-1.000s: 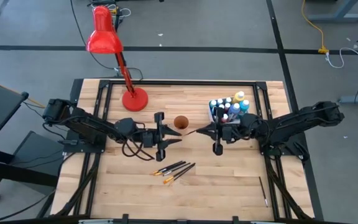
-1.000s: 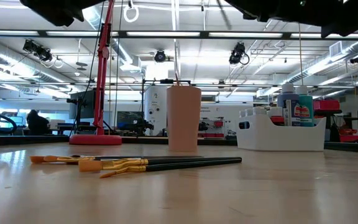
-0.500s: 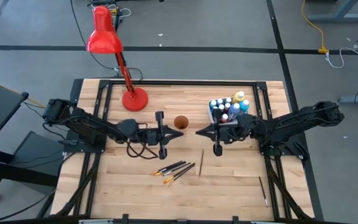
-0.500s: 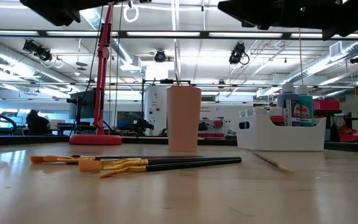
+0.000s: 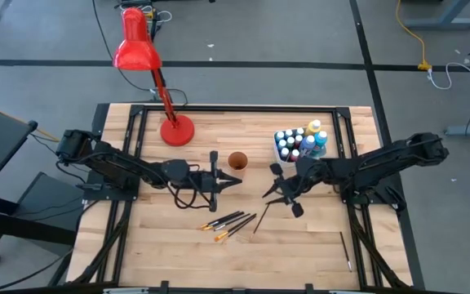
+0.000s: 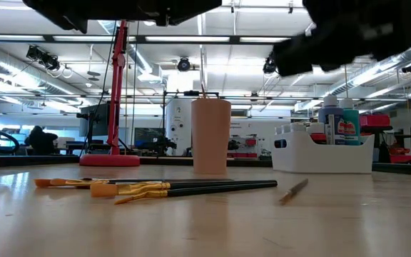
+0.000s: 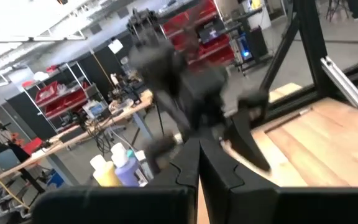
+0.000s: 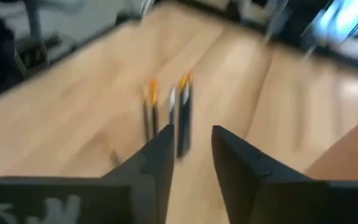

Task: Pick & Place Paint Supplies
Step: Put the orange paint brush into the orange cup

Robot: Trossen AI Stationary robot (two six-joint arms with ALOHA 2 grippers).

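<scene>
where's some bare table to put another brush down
Bare wood lies between the brush bundle and the lone brush at the near right, and left of the bundle. The middle is crowded: orange cup, white tub, both hands.

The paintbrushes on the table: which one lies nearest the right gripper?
The single paintbrush just below the right gripper, lying alone beside the bundle; another lone brush lies far off near the table's right edge.
</scene>
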